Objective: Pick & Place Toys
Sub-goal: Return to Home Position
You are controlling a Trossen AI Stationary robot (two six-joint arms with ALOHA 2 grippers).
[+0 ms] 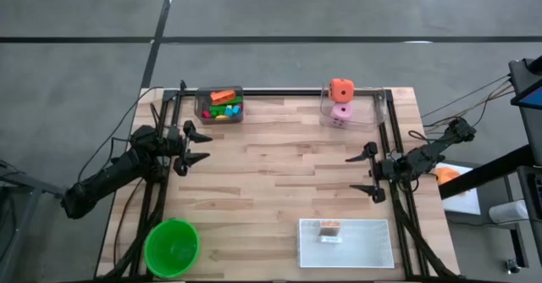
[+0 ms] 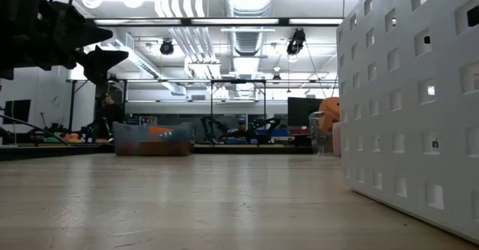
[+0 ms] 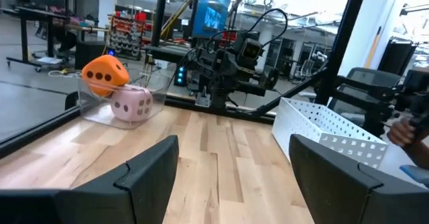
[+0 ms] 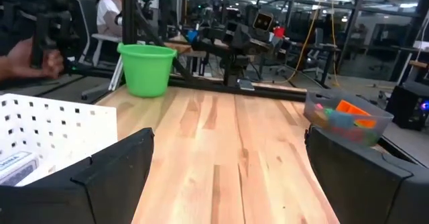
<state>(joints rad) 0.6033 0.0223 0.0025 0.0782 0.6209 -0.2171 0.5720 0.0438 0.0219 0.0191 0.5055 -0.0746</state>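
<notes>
Presently the left gripper [image 1: 201,146] hangs near the table's left edge, toward the far side. Its fingers are spread wide and hold nothing. The right gripper [image 1: 364,173] faces it from the right edge, about midway along, with its jaws even wider apart and empty. Both point inward over the wooden table [image 1: 271,169], and an open stretch of pale planks lies between them.

Everything else sits along the borders. At the far left corner, just beyond the left gripper, a clear bin [image 1: 201,107] holds a heap of small colourful pieces [image 1: 224,105]. Near the far right corner a second clear bin [image 1: 373,113] holds the orange holed cube [image 1: 341,89], which leans against the pink dotted die [image 1: 342,112]. Along the near edge, the white tray [image 1: 373,253] lies toward the right with a small package [image 1: 330,230] inside it, well apart from the right gripper. The green bowl [image 1: 172,247] stands at the near left corner.

Black frame rails [image 1: 389,130] run down both sides of the table. Beyond it is grey floor, with cables trailing off the right side. The wrist views show a workshop with desks and screens, and a person [image 4: 110,13] seated past the bowl.
</notes>
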